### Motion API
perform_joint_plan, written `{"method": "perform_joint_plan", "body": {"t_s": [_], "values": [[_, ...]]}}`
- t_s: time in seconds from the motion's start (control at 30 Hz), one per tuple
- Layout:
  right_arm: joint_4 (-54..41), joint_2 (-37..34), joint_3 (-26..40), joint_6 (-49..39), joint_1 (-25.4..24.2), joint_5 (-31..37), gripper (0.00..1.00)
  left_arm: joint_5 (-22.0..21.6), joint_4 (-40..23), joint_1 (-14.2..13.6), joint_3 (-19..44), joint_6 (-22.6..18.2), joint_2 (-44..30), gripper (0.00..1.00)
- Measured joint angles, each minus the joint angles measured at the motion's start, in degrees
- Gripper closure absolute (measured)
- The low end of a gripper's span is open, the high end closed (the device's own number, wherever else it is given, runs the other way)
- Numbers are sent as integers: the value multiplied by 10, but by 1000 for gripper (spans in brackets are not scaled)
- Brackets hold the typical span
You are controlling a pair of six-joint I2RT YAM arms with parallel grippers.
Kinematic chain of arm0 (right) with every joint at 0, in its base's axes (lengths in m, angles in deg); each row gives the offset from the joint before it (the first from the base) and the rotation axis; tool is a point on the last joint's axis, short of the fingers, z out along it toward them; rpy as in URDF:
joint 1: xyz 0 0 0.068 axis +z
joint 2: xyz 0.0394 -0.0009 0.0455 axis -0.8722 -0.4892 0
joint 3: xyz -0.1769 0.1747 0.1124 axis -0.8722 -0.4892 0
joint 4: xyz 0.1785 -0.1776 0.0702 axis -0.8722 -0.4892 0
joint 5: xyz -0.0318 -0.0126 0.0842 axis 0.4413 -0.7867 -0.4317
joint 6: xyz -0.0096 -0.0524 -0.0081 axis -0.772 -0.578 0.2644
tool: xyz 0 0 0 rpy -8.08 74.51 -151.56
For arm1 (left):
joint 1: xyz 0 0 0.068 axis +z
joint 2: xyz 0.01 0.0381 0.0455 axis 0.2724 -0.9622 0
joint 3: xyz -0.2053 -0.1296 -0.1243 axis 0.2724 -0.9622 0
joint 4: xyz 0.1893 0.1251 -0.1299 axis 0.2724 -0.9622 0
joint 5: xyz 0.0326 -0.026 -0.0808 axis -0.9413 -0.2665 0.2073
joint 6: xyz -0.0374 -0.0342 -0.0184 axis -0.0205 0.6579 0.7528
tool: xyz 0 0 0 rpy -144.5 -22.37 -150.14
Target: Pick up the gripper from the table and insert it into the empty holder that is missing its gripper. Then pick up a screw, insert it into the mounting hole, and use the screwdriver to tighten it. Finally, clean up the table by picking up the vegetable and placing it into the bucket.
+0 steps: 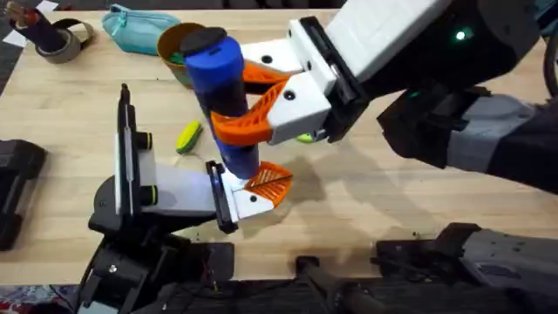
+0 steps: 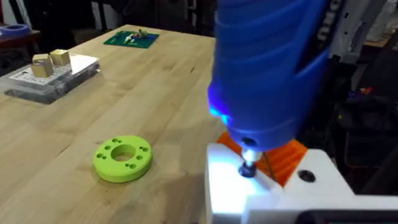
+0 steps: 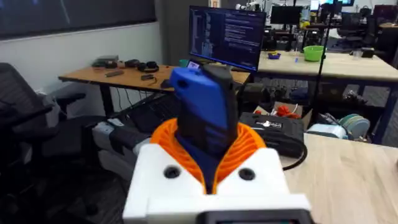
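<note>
right gripper (image 1: 248, 105) clamps screwdriver (image 1: 218, 70) upright | tip on holder (image 2: 273, 193) beside orange gripper (image 1: 270, 183) | left gripper state: cannot tell

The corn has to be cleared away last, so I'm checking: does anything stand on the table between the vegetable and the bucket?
Nothing on the table visibly does. The vegetable lies on bare wood just short of the bucket. Above that stretch, though, the right gripper holds the screwdriver upright over the holder, close beside both.
</note>
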Motion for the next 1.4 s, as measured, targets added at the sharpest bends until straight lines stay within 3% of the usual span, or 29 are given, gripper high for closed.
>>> {"method": "perform_joint_plan", "body": {"t_s": [1.4], "values": [[-18,1,-6,0,0,19,964,2,-1,0,0,4,0,988]]}}
